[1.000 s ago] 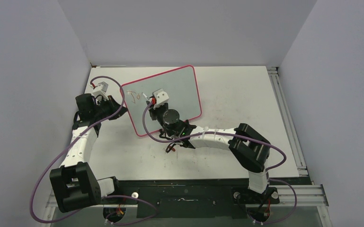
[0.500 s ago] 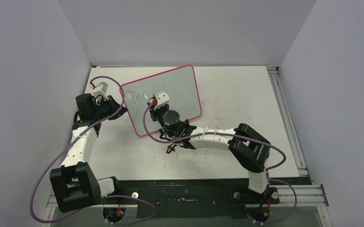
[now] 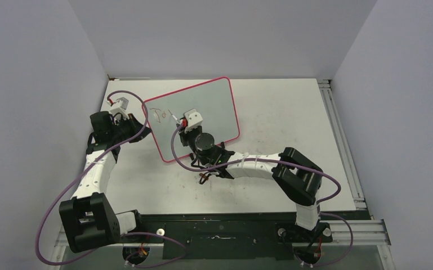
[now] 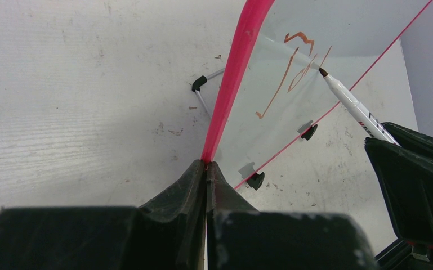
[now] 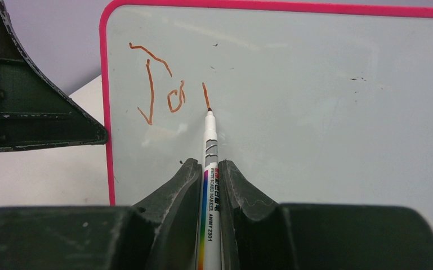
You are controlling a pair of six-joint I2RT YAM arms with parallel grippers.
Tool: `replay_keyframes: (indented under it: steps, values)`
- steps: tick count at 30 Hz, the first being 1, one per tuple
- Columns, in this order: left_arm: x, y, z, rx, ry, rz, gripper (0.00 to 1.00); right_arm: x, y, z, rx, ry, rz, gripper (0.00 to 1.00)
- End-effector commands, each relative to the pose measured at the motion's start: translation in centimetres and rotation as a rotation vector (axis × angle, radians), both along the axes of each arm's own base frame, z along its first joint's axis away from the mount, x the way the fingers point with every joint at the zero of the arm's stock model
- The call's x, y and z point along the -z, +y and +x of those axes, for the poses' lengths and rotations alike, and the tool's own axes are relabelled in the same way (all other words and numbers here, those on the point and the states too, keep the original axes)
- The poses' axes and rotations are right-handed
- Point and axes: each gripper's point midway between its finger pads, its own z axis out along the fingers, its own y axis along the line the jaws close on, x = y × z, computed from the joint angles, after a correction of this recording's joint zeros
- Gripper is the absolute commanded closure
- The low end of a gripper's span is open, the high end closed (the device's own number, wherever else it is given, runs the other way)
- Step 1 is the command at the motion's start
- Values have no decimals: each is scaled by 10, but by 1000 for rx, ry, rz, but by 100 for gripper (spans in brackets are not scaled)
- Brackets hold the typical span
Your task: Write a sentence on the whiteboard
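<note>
Whiteboard (image 3: pixel 217 104) stands propped at far-left of table (image 3: pixel 293 112), with left gripper (image 4: pixel 206 166) pinched shut on its pink edge. Right gripper (image 5: pixel 208 166) is clamped on marker (image 5: pixel 209 132), tip at the board just past "Jo" of sentence (image 5: pixel 150 90). Risk: pressing too hard tips the board or slides it out of the pinch. Marker could also slip and wreck the stroke.

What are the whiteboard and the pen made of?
The whiteboard looks smooth and glossy, since it shows reflections. Whether it is plastic or coated metal, I cannot tell. Its pink frame looks like shiny plastic. The marker looks like white plastic with printed lettering.
</note>
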Motion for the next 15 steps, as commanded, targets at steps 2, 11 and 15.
replay_keyframes:
  steps: [2,11,15]
  values:
    - [-20,-11,2,55,-59,-7,100,-47,-9,-13,1,-64,71,95]
    - [-20,-11,2,56,-59,-7,100,-65,-10,-12,15,-98,88,95]
    - [-19,-11,1,57,-58,-6,100,-62,-6,-7,23,-96,84,95]
